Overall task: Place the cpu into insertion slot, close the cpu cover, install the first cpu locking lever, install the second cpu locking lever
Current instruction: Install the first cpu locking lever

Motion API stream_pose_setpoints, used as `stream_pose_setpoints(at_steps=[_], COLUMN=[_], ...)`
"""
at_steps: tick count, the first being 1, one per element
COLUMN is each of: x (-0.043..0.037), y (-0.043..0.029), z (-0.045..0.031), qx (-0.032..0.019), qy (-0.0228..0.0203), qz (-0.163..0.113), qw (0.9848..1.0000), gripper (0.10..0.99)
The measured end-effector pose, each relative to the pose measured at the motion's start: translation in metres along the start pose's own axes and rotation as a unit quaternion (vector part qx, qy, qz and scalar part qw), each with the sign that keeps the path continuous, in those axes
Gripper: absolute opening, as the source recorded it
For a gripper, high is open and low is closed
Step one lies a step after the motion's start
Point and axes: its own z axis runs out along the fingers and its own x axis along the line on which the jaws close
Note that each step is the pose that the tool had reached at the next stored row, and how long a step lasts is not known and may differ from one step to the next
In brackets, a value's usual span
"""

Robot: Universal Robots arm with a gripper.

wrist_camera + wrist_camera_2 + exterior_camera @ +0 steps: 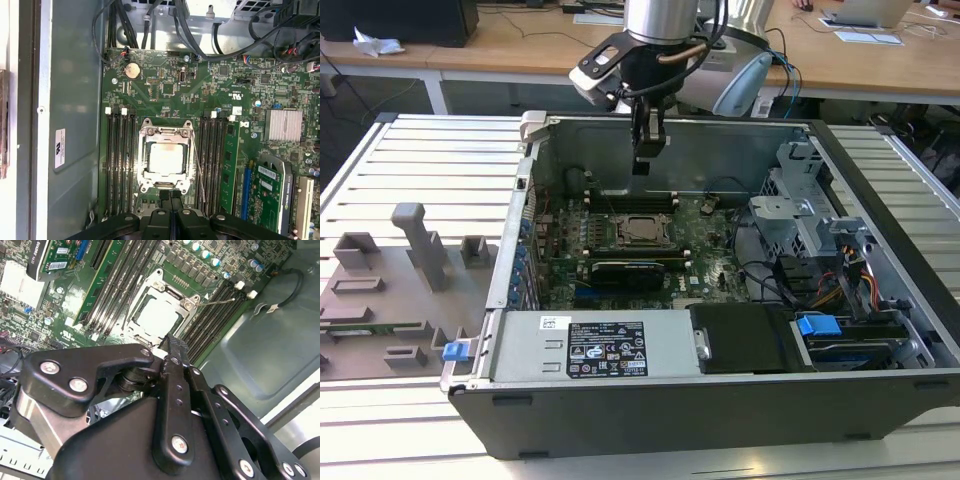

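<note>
The gripper (170,199), fingers together and empty, hovers by the closed cpu cover (165,134); we judge lever locking in hand.

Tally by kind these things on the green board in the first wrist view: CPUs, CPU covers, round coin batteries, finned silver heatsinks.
cpu: 1
cpu cover: 1
coin battery: 1
finned heatsink: 1
Total: 4

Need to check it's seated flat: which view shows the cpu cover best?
The first wrist view: it looks straight down on the cpu cover, with nearly the whole frame around the cpu visible. The second wrist view shows it slanted, the gripper hiding one corner. The exterior view shows it distant, below the gripper.
</note>
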Motion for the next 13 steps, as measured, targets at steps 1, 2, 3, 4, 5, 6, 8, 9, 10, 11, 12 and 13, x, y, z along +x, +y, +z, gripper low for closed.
stream_pose_setpoints(at_steps=[1,2,3,4,5,6,8,9,10,11,12,13], x=[0.0,0.0,0.0,0.0,0.0,0.0,0.0,0.0,0.0,0.0,0.0,0.0], y=[0.0,0.0,0.0,0.0,0.0,0.0,0.0,0.0,0.0,0.0,0.0,0.0], z=[0.0,-0.0001,0.0,0.0,0.0,0.0,0.0,0.0,0.0,0.0,0.0,0.0], qx=[-0.0001,-0.0007,-0.0013,-0.0018,-0.0023,-0.0027,-0.0036,-0.0045,-0.0048,-0.005,-0.0052,-0.0055], qy=[-0.0001,-0.001,-0.0017,-0.0025,-0.0031,-0.0037,-0.005,-0.0061,-0.0066,-0.0068,-0.0071,-0.0075], qz=[-0.004,-0.027,-0.048,-0.068,-0.087,-0.104,-0.138,-0.169,-0.182,-0.189,-0.196,-0.207], qw=[1.0,0.9996,0.9988,0.9977,0.9962,0.9946,0.9904,0.9855,0.9832,0.9819,0.9805,0.9782], gripper=[0.106,0.106,0.106,0.106,0.106,0.106,0.106,0.106,0.106,0.106,0.106,0.106])
